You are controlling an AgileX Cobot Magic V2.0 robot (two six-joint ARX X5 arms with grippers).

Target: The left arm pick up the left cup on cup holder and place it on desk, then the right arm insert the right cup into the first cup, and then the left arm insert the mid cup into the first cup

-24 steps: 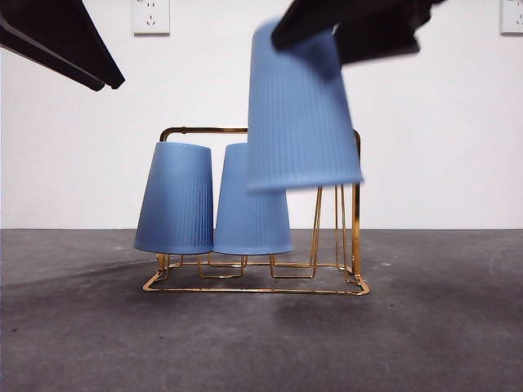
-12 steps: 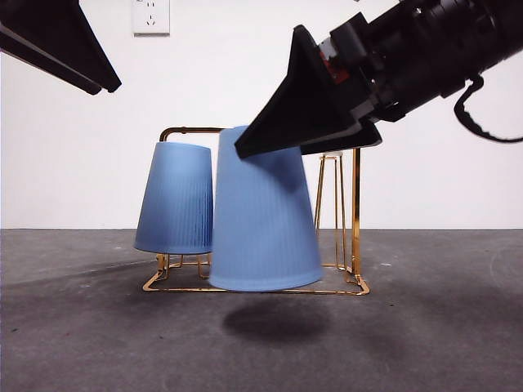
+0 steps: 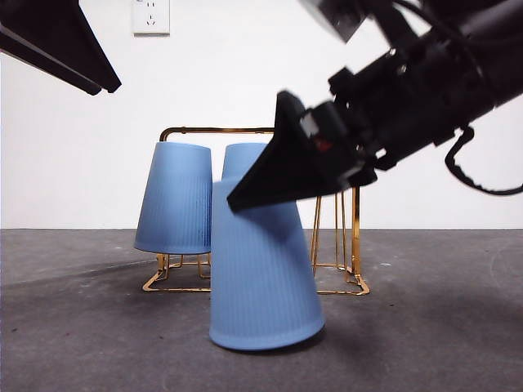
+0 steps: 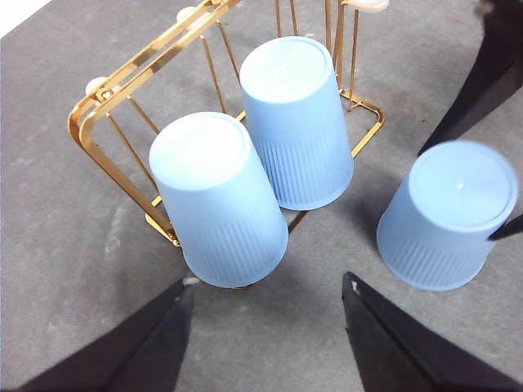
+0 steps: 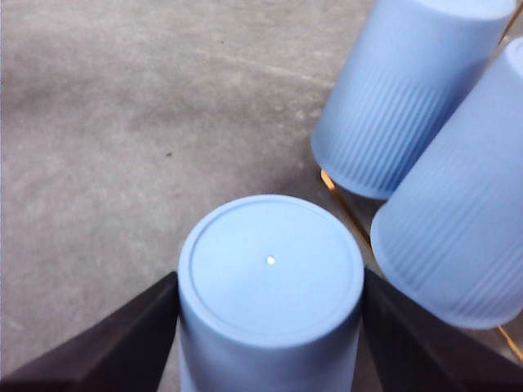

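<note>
The held cup (image 3: 263, 269) has come down since half a second ago — then it hung above its shadow, now one edge of its rim touches the desk (image 3: 425, 327) while it leans, just in front of the cup holder (image 3: 347, 245). The right gripper (image 5: 270, 327) has dropped with it and clasps the cup near its closed end, one black jaw pressed on each side. Two more blue cups, the left one (image 3: 176, 198) and the middle one (image 3: 245, 159), sit upside down on the gold rack as before.

The left gripper (image 4: 265, 327) has not moved — a dark tip at 10 o'clock in the front view, jaws spread wide and empty above the rack.

The desk is dark grey and matte, faintly scuffed; behind it a white wall (image 3: 82, 163) carries a socket (image 3: 151, 16) at 11 o'clock.
</note>
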